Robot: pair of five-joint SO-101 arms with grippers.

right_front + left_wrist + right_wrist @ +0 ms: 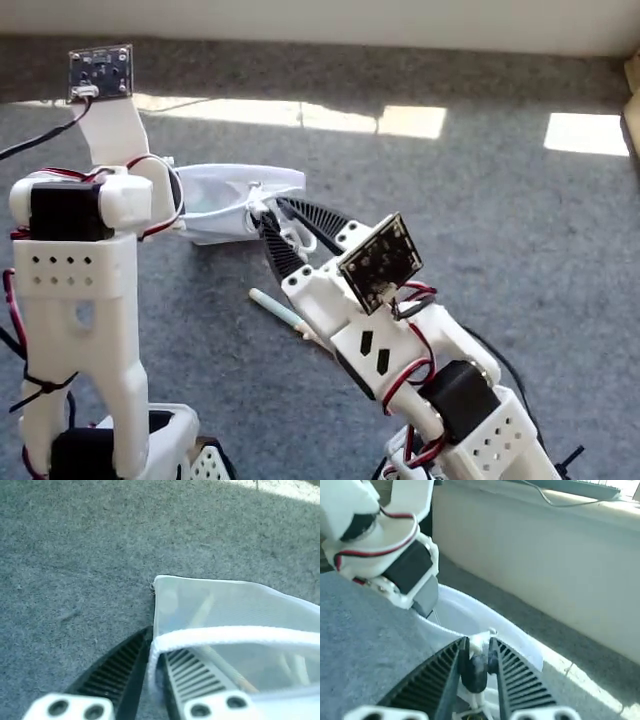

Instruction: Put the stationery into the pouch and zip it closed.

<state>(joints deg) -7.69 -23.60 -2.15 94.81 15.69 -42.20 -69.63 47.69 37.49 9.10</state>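
The left hand (151,647) pinches the pouch (226,192) rim, upper centre-left; the right hand (477,650) clamps its zipper pull (474,674). A pen (278,308) lies mid-frame.

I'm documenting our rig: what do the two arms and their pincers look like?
Both the left arm and right arm have white shells with rows of small holes, black motors and red-and-black wires. The left pincer and right pincer have black ribbed fingers on white bases. A dark circuit board sits on each wrist.

The white see-through pouch (225,205) is held up between the two grippers, mouth open, with a pale pen (280,308) lying near it.
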